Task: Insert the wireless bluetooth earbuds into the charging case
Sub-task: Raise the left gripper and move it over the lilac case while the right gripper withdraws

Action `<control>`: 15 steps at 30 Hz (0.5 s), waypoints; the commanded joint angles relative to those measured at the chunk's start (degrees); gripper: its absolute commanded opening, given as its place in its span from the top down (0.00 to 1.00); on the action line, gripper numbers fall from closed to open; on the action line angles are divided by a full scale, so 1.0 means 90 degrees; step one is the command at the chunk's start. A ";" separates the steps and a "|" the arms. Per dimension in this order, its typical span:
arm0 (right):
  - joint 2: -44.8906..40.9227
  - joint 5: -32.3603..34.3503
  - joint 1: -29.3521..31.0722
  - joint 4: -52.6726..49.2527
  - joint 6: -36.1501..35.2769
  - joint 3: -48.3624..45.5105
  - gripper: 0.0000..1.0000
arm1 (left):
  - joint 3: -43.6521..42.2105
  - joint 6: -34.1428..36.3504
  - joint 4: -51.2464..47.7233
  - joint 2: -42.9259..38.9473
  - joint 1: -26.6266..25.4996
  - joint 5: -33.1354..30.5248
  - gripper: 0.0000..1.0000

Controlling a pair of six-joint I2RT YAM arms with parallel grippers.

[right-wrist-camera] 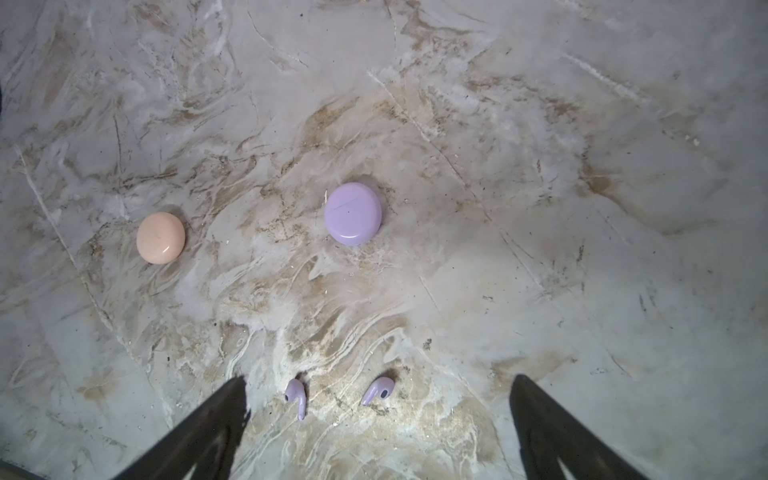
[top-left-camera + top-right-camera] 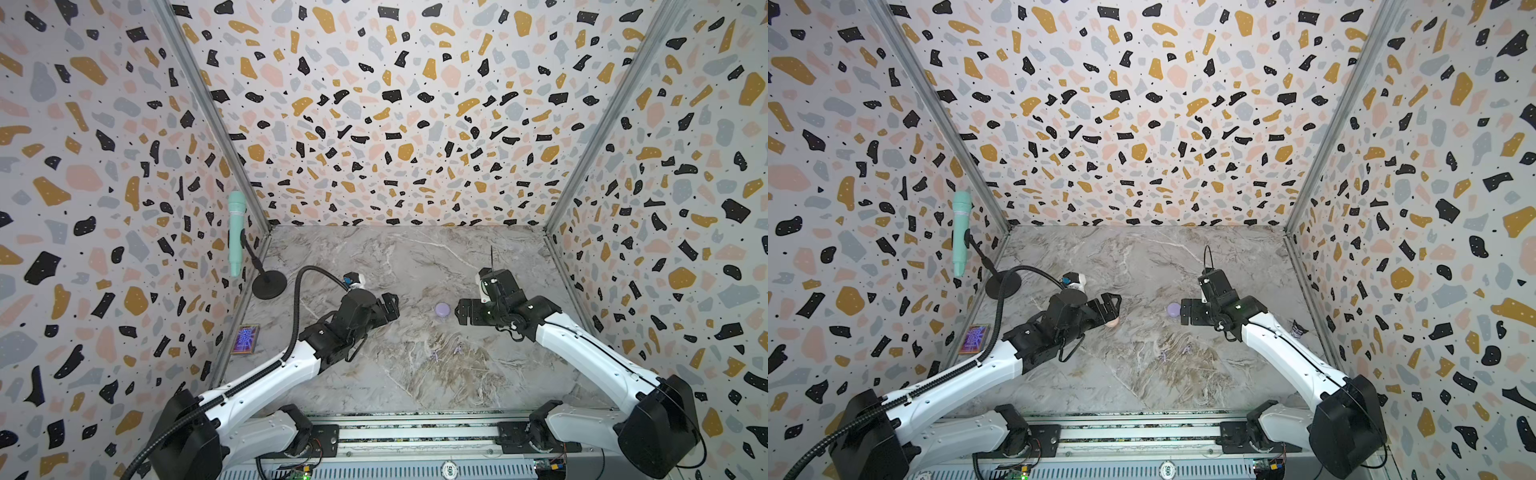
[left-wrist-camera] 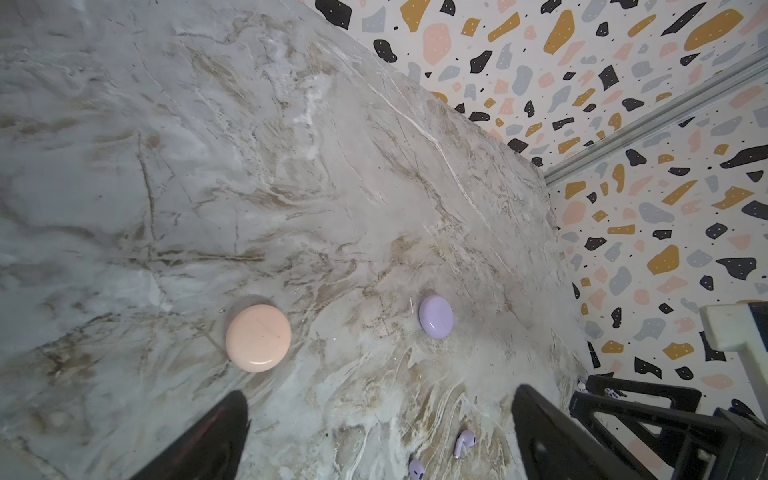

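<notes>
Two lavender earbuds (image 1: 296, 397) (image 1: 376, 390) lie loose on the marble table, apart from each other, just ahead of my right gripper (image 1: 379, 379), which hangs open above them with nothing held. The same earbuds (image 2: 435, 355) (image 2: 458, 349) show in both top views. Beyond them sits a round lavender charging case (image 1: 353, 213) (image 2: 442, 309), lid closed. A peach-pink case (image 3: 257, 337) (image 2: 1113, 322), also closed, lies to its left under my left gripper (image 3: 380, 392) (image 2: 390, 307). That gripper is open and empty. My right gripper (image 2: 461, 312) hovers right of the lavender case.
A mint microphone (image 2: 236, 232) on a black round stand (image 2: 269, 284) occupies the back left corner. A small iridescent card (image 2: 245, 338) lies by the left wall. A small dark object (image 2: 1298, 330) sits at the right wall. Patterned walls enclose three sides.
</notes>
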 commanded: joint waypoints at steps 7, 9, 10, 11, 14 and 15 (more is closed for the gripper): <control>-0.0120 -0.0088 -0.0131 0.0217 0.0011 0.0111 0.01 | 0.0591 -0.0500 0.0266 0.0726 -0.0455 -0.0276 0.00; -0.0245 -0.0119 -0.0150 0.0364 0.0004 -0.0010 0.01 | 0.0744 -0.0629 0.0216 0.0879 -0.0531 -0.0332 0.00; -0.0281 -0.0144 -0.0176 0.0378 0.0009 -0.0030 0.01 | 0.0839 -0.0668 0.0189 0.0979 -0.0579 -0.0331 0.00; -0.0282 -0.0166 -0.0206 0.0365 0.0008 -0.0026 0.01 | 0.0927 -0.0713 0.0148 0.1083 -0.0626 -0.0351 0.00; -0.0361 -0.0090 -0.0246 0.0294 0.0031 -0.0023 0.00 | 0.1172 -0.0778 0.0033 0.1429 -0.0755 -0.0330 0.00; -0.0420 -0.0091 -0.0267 0.0321 0.0038 -0.0058 0.00 | 0.1252 -0.0803 -0.0005 0.1528 -0.0795 -0.0340 0.00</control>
